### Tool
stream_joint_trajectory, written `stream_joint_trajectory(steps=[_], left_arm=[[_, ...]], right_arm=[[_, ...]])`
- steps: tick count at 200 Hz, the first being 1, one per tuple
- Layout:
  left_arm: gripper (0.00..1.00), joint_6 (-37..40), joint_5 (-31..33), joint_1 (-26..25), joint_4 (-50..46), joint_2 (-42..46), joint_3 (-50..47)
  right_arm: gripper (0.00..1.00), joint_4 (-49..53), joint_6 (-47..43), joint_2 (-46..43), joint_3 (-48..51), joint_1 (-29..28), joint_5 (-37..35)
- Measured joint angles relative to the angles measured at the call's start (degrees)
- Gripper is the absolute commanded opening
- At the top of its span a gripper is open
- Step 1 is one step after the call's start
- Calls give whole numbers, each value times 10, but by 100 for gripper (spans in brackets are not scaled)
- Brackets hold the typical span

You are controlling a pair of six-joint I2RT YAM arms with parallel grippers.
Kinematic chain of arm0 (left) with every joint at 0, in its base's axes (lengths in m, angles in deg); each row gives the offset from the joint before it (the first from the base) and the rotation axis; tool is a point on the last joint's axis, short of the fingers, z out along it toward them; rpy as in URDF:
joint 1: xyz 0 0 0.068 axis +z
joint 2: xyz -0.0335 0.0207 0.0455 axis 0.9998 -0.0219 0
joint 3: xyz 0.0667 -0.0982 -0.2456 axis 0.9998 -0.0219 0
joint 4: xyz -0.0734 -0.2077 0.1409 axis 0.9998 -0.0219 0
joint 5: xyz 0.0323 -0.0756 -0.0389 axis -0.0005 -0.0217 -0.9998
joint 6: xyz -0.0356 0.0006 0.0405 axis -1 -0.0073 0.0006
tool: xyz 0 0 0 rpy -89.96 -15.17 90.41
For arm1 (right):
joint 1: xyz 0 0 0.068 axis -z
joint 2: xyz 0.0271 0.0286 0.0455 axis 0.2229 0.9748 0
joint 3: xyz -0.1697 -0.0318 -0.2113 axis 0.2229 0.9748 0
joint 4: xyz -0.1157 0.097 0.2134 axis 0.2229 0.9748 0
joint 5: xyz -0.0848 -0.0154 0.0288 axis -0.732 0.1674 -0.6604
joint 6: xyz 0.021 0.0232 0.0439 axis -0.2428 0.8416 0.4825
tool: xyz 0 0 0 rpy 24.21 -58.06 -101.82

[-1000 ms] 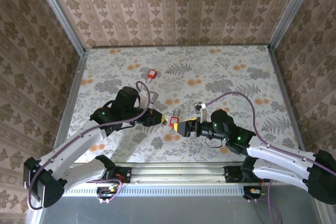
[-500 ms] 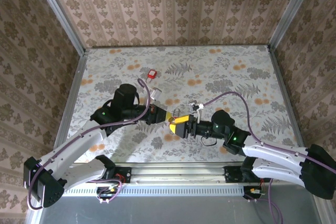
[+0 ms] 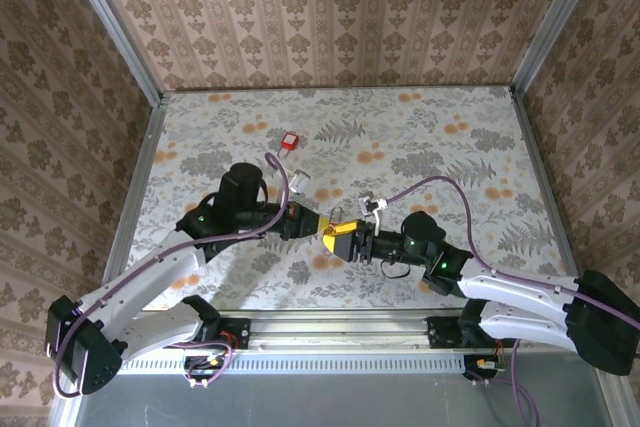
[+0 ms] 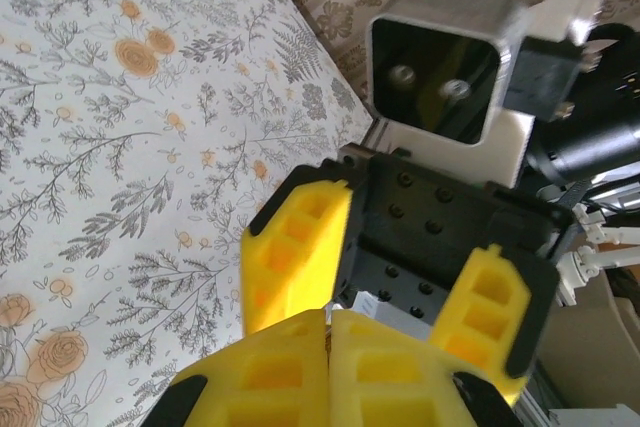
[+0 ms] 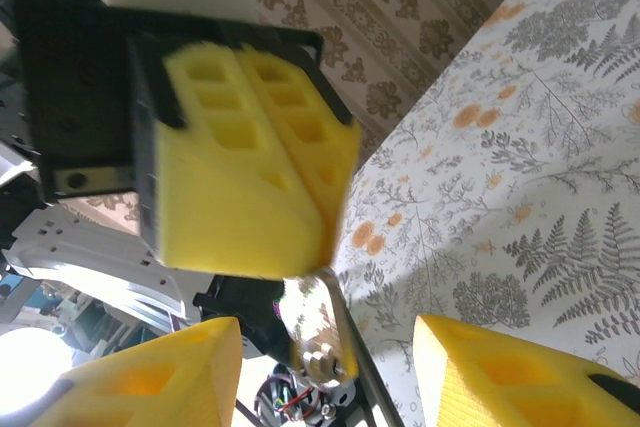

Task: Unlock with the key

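Tips met at mid-frame now, where a second ago a gap was seen between them!
In the right wrist view the key [image 5: 320, 332] is seen pinched in the pressed-together pads of the left gripper [image 5: 322, 209]. It is blurred, its long axis running down-frame toward the lens, between the spread fingers of the right gripper [image 3: 336, 236], touched by neither. Farther off, in the top external view, a red padlock [image 3: 290, 140] lies on the table [image 3: 450, 137].

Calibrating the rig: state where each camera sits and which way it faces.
Top external: above and behind the arms, looking down on the table; both arms show, left gripper facing right gripper.
Left wrist: on the left arm, facing the open right gripper; own shut fingers.
Right wrist: on the right arm, facing the left gripper; own fingers apart.
Shared: each wrist view shows the other gripper.
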Motion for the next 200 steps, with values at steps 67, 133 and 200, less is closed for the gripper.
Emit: stream_joint_trajectory(steps=[67,133,200], left_arm=[[0,-15,-4,-3,28,0,-17],[0,-23,-5,-1,47,6,-31],[78,-26,-5,3,63,7,-38]], right_arm=[[25,-2,3,-2,0,0,-1],[1,-5,20,10,0,0,1],[0,37,14,-22,-8,-2,-10]])
